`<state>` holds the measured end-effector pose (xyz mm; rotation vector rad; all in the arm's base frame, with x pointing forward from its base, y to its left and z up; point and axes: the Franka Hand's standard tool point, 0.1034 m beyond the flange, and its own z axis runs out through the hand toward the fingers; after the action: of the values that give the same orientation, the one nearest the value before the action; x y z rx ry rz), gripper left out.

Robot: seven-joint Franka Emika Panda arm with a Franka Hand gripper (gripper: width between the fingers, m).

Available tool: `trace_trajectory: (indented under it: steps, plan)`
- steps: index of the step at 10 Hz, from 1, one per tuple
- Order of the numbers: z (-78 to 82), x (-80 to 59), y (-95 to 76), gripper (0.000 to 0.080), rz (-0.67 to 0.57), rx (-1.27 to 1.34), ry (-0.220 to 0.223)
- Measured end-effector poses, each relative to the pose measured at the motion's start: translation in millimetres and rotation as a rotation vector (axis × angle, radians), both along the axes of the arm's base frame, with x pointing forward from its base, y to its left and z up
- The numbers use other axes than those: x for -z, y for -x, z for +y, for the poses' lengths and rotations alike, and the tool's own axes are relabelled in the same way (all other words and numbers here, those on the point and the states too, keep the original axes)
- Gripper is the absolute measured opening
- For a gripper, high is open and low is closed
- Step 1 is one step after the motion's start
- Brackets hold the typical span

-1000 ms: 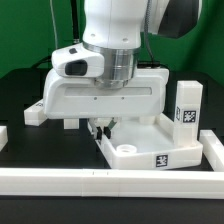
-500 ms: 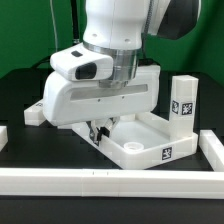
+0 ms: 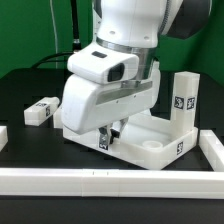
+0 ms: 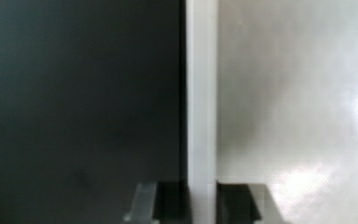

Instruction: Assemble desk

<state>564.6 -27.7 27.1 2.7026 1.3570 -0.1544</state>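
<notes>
The black worktop [image 3: 30, 150] carries everything, and the white arm [image 3: 125, 60] leans down over it. Under the arm lies the desk top [image 3: 145, 152], a rimmed tray with its open side up. The rim wall on the exterior view's left runs straight through the tool. A long white border rail [image 3: 100, 181] lies on the camera side of the tool, just beyond the tray's front wall. One upright leg [image 3: 185, 105] stands at the tray corner across from the tool. A loose leg [image 3: 40, 111] lies well apart from the tool, towards the exterior view's left. The tool [image 3: 110, 138] is pressed together, pinching that thin rim wall. In the wrist view its fingertips [image 4: 158, 203] flank the white wall of the desk top [image 4: 282, 100].
</notes>
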Motion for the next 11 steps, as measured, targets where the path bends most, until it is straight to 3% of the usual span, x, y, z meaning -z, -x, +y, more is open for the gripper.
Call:
trace_trajectory:
  steps: [4, 5, 8, 11]
  plan:
    - [-6.3, -0.9, -2.0, 0.0063, 0.05, -0.32, 0.024]
    - [-0.7, -1.9, -6.4, 0.0063, 0.061, -0.375, 0.032]
    - [19.5, -4.8, -41.0, 0.0063, 0.073, -0.461, 0.046]
    - [18.6, -3.5, -42.3, 0.0063, 0.073, -0.458, 0.047]
